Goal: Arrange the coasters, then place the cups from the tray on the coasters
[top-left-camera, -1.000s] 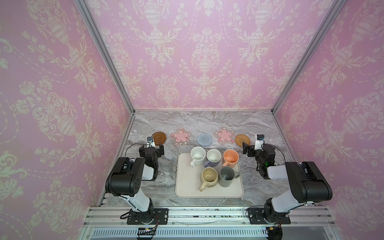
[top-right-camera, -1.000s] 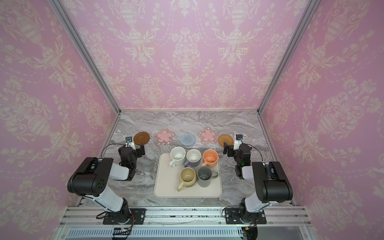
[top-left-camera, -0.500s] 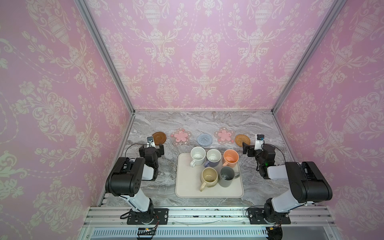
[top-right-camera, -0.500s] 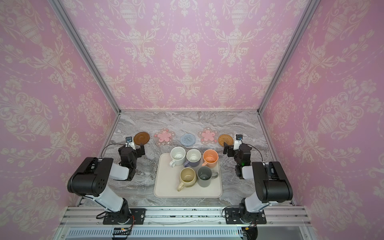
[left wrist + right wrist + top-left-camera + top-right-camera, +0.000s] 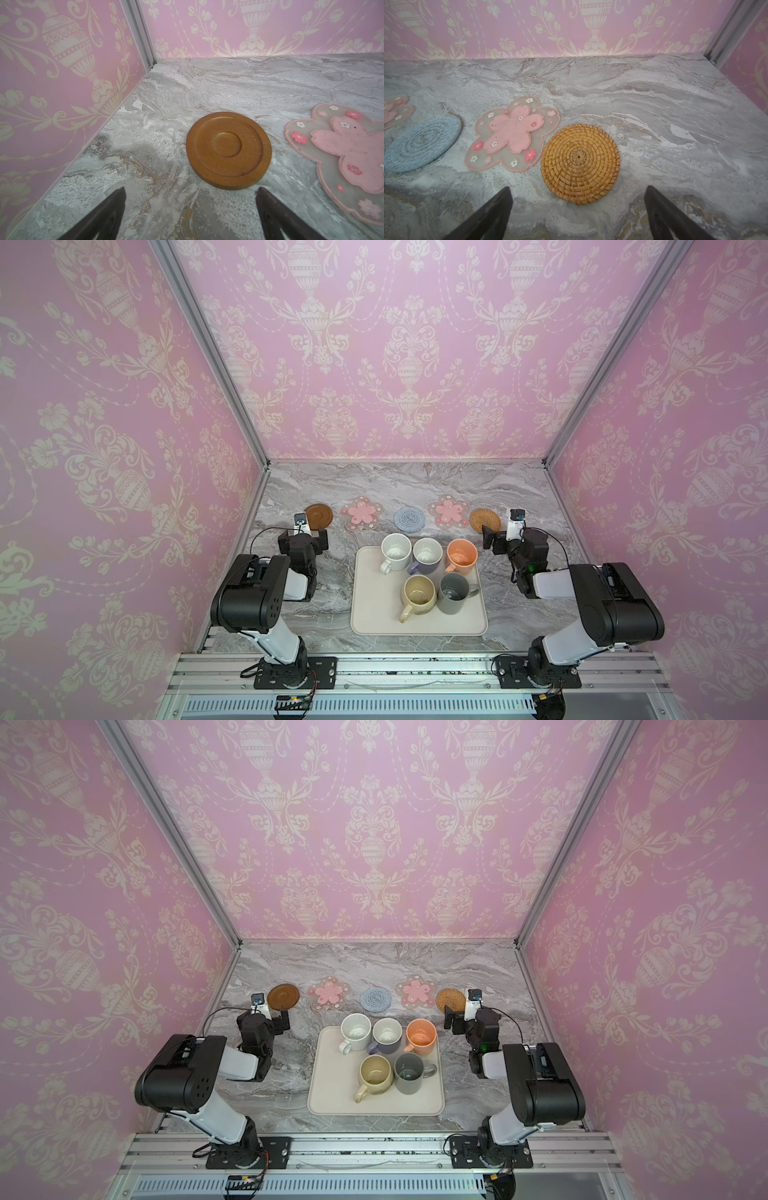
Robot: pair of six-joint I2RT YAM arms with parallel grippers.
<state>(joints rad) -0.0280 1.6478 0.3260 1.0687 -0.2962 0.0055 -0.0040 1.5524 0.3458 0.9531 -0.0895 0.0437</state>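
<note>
Five coasters lie in a row at the back: brown wooden disc (image 5: 318, 516), pink flower (image 5: 362, 512), blue-grey crocheted round (image 5: 409, 519), second pink flower (image 5: 448, 511), woven rattan disc (image 5: 484, 519). Before them the beige tray (image 5: 374, 622) holds the cups: white (image 5: 396, 548), lavender (image 5: 427, 553), peach-orange (image 5: 461, 555), cream-yellow (image 5: 419, 592), grey (image 5: 454, 592). My left gripper (image 5: 304, 536) is open and empty, just short of the wooden disc (image 5: 228, 149). My right gripper (image 5: 503, 536) is open and empty, just short of the rattan disc (image 5: 580, 164).
Pink patterned walls close in the grey marble tabletop (image 5: 407, 485) on three sides, with metal corner posts (image 5: 141, 33) at the back. Bare marble lies between the coaster row and the back wall. A metal rail (image 5: 382, 668) runs along the front edge.
</note>
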